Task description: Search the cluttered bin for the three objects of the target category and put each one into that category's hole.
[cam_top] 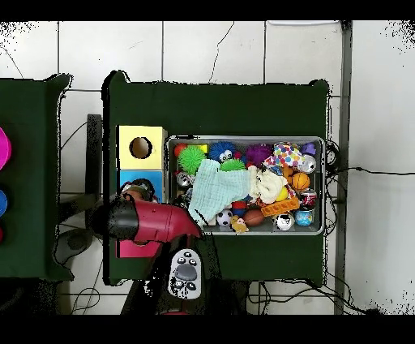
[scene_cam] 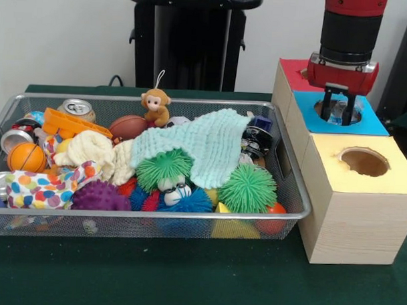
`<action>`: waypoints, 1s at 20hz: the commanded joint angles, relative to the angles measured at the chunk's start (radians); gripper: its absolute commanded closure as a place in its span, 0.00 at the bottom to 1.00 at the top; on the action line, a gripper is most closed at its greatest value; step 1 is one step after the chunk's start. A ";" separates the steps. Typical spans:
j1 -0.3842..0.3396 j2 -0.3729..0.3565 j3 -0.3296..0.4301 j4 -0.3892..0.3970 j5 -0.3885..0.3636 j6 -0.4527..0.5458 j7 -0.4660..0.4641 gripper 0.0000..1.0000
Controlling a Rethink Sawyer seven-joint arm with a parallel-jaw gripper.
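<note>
The bin (scene_cam: 292,189), a wide shallow basket of silver wire mesh with a rounded metal rim, is sitting flat on the green table, just beside the row of three wooden boxes (scene_cam: 352,198). It is lying lengthwise across the front view, brimming with clutter: spiky rubber balls, small sports balls, cans, cloths and a toy monkey.

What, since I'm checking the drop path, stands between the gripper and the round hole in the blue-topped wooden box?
Only a small object between the fingers: the gripper hangs right at the round hole of the blue-topped wooden box.
</note>
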 commanded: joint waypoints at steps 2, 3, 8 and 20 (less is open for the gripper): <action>-0.061 0.134 0.058 0.028 0.012 -0.067 0.164 1.00; -0.064 0.137 0.061 0.027 0.010 -0.071 0.161 1.00; -0.098 0.143 0.081 0.023 -0.006 -0.078 0.138 1.00; -0.093 0.127 0.050 0.000 -0.011 -0.028 0.134 1.00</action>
